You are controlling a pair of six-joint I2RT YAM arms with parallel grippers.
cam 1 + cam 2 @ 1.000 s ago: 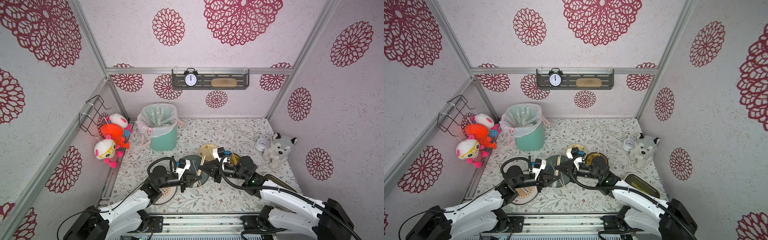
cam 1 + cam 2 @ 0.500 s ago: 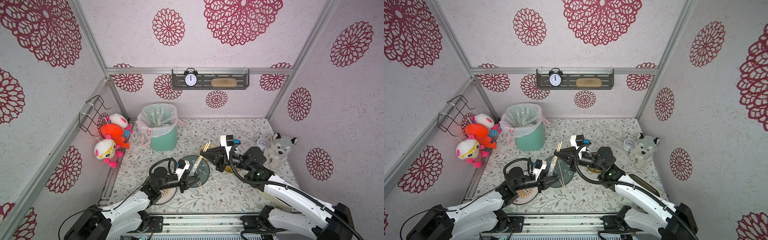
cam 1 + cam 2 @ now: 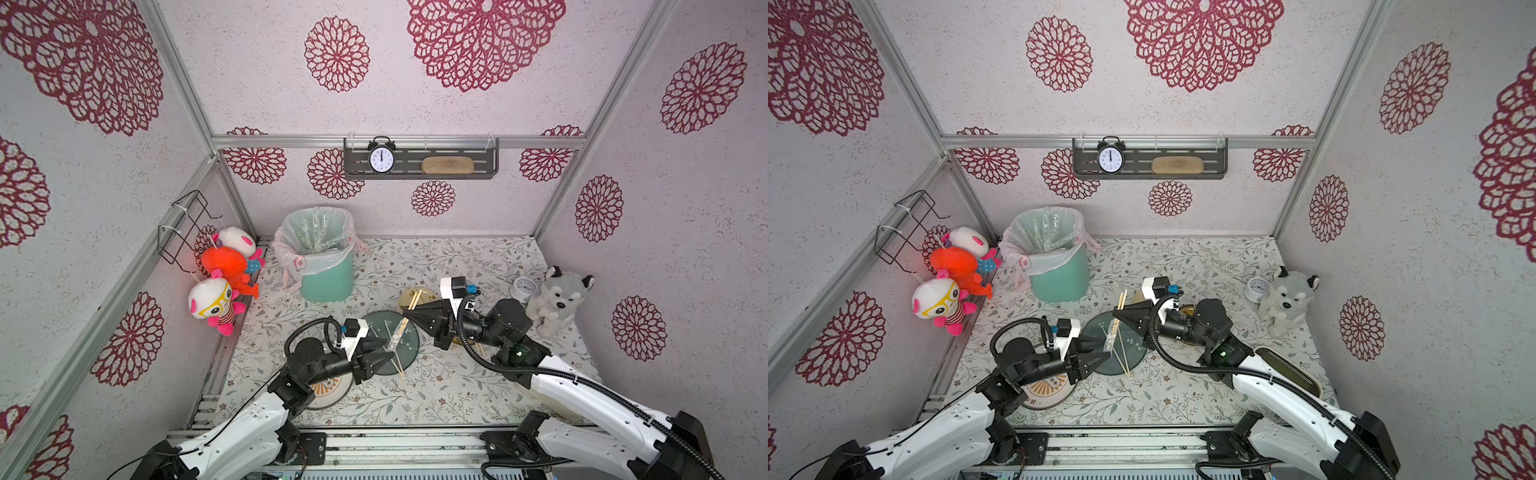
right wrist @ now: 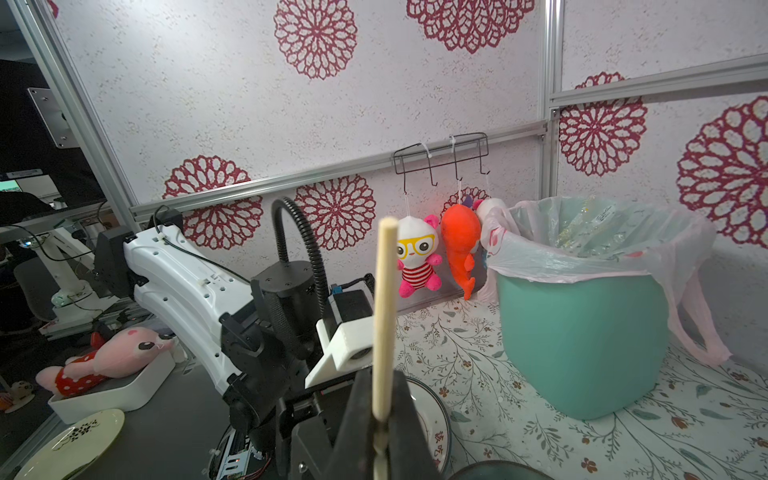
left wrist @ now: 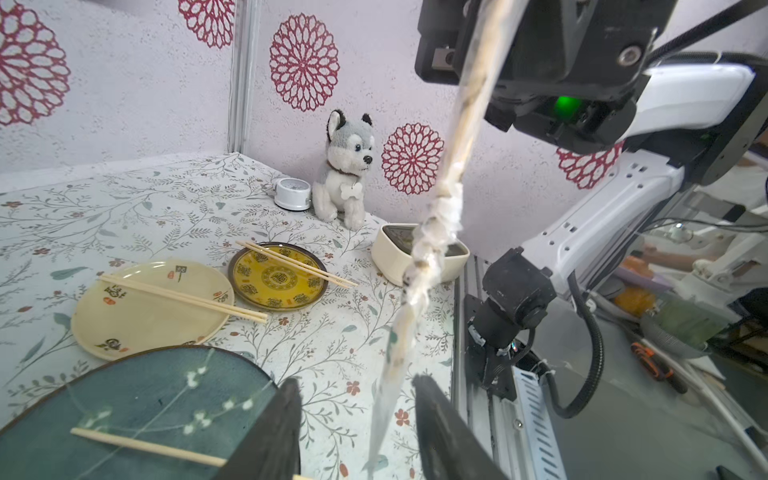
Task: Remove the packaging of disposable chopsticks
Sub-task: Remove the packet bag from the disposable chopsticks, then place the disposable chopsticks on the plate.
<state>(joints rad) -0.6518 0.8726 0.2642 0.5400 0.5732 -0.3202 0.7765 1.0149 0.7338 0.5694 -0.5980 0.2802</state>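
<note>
chopstick seen as pale matt wood | sleeve seen as thin clear crinkled plastic | dark plate glazed, glossy | bin moulded in smooth plastic | toy dog covered in plush

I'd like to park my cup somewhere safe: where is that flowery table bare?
Two bare patches of cloth: along the back wall, between the teal bin and the small white clock; and the front strip, between the left arm and right arm. The middle is crowded: dark plate, cream plate and yellow plate, chopsticks on each, both arms above them.
</note>
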